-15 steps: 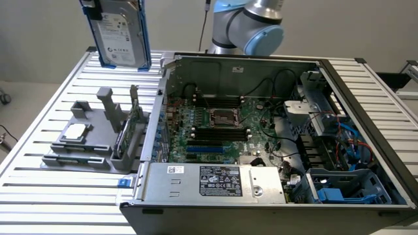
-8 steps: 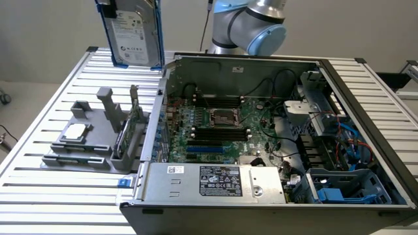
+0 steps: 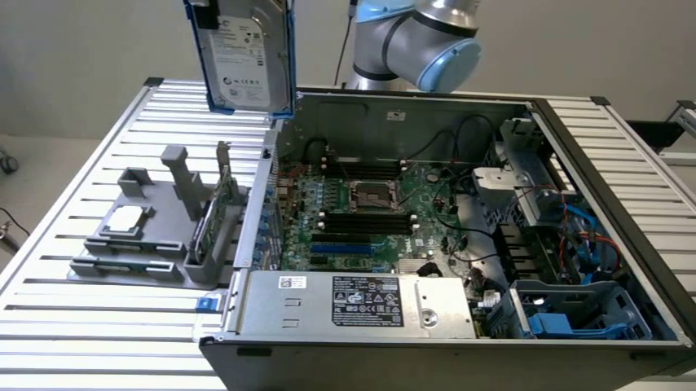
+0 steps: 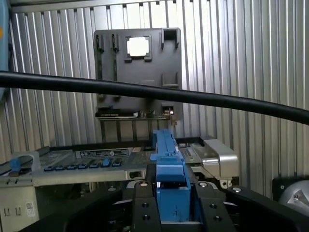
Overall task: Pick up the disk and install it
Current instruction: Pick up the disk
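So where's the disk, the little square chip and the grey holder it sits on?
disk (image 3: 246, 57), exterior view, on its white label.
chip (image 3: 127, 217), exterior view, on its top face.
grey holder (image 3: 182, 183), exterior view, on its upright post.

disk (image 3: 248, 57) raised over table (image 3: 98, 342), fixture (image 3: 139, 181) beside case (image 3: 413, 110)

— What is everything carried by?
— A slatted metal table (image 3: 65, 326) is seen under it all.
— And what is set directly on it?
— A grey holder (image 3: 152, 244) is placed towards the exterior view's left. An open computer case (image 3: 326, 362) is stood just beside it, towards the right.
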Controlling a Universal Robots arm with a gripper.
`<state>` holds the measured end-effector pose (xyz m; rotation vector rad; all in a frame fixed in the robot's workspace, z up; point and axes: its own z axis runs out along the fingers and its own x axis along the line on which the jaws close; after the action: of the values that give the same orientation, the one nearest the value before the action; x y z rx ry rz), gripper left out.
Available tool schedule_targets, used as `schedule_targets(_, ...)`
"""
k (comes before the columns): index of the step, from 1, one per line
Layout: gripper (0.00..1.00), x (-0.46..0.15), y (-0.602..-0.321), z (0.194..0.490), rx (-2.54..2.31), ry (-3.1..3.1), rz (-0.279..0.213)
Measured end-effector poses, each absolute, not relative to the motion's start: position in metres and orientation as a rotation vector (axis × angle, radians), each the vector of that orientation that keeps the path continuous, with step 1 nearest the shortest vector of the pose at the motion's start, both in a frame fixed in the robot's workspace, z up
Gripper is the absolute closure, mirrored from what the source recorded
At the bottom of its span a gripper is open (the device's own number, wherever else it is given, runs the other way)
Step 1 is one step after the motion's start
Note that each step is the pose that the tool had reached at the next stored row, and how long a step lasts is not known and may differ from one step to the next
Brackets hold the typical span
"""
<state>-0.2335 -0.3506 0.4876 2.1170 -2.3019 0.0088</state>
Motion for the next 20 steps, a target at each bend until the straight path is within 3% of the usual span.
schedule_targets(20,0.67,-0.165,-0.387,0.497,2.125,-2.311,-0.012)
